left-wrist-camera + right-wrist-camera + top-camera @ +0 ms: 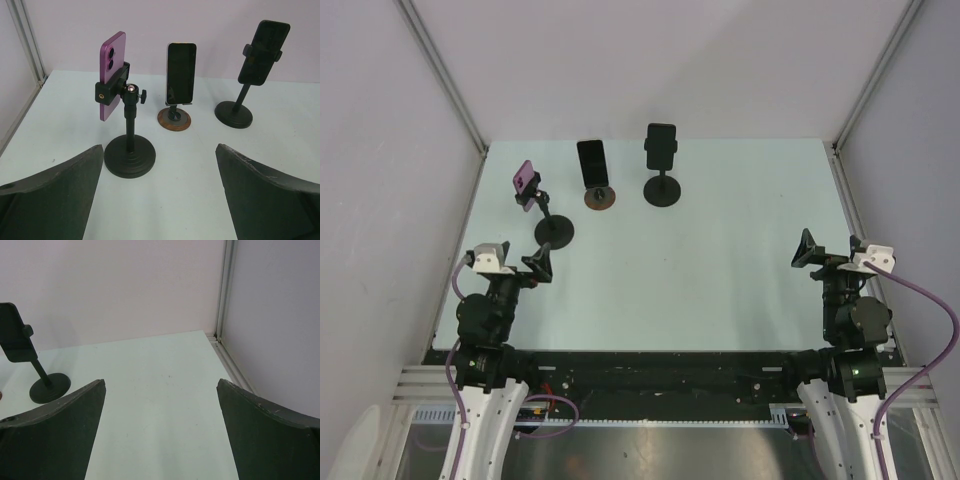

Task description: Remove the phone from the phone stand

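**Subject.** The purple phone (112,75) is held upright in the black clamp (111,92) atop the ball-head stand (129,150), with its back and lenses toward the left wrist camera. A dark-screened phone (180,72) on a brown-based stand (174,121) sits beyond that stand and to its right. A black phone (263,50) is farther right again. The task names no particular phone; the purple one is nearest, but the black one is judged the target.

**Handling (judged).** The phone is rigid, thin, light and glossy, so slippery, and its glass is breakable. The clamp is probably sprung, so the stand may tip or drag. Take hold of the long edges above the clamp and steady the stand's base.

**Grippers.** The left gripper (159,150) is spread wide and empty, just short of the ball-head stand's base. The right gripper (161,382) is likewise spread and empty, well apart to the stand's right.

**Surroundings.** The counter (700,270) is pale, smooth and flat. Plain white walls (650,60) and metal corner posts (440,75) stand behind the stand.
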Controlling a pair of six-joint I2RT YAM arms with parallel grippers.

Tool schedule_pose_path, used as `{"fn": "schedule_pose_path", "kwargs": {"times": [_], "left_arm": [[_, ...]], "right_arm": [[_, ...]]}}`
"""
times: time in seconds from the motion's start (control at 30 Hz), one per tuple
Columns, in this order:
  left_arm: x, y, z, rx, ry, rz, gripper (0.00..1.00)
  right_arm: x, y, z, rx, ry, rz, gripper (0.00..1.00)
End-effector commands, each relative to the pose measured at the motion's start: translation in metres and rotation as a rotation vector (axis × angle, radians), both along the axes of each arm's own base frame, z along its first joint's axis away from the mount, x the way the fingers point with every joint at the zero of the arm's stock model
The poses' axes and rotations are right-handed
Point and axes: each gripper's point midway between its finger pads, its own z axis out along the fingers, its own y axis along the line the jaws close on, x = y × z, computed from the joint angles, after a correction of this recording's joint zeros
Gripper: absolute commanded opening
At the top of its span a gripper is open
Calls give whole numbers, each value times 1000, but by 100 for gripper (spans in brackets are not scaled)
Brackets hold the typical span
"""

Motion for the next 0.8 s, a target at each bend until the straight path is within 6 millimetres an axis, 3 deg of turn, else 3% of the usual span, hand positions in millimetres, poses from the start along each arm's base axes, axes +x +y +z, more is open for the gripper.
{"fn": "schedule_pose_path", "kwargs": {"times": [0.0, 0.17, 0.2, 0.27, 0.4, 0.43, 0.47, 0.53, 0.57, 0.67, 0.73, 0.77], "left_arm": [[-3, 0, 15, -14, -46, -6, 100], [-7, -2, 19, -65, -56, -13, 100], [-8, -2, 20, -77, -57, -11, 100], [-9, -1, 20, -87, -54, -6, 100], [-12, 5, 20, -106, -42, 29, 100], [-14, 6, 23, -106, -50, 34, 100], [-15, 7, 22, -105, -44, 40, 100], [-18, 11, 23, -105, -45, 57, 100], [-20, 13, 25, -107, -48, 66, 100], [-26, 15, 26, -108, -45, 75, 100], [-29, 17, 24, -110, -38, 88, 100], [-30, 18, 25, -111, -43, 92, 100]], "right_arm": [[-1, 1, 16, 15, -32, 10, 100], [8, 7, 17, 73, 29, 31, 100], [17, 11, 9, 72, 77, 49, 100], [26, 31, 14, 70, 120, 156, 100], [57, 74, 1, 61, 308, 371, 100], [70, 87, -17, 99, 403, 425, 100], [77, 90, -11, 116, 413, 439, 100], [90, 95, -26, 221, 501, 424, 100], [106, 93, -31, 263, 550, 392, 100], [130, 104, -55, 301, 667, 410, 100], [145, 111, -49, 310, 652, 395, 100], [154, 115, -60, 284, 673, 386, 100]]}}
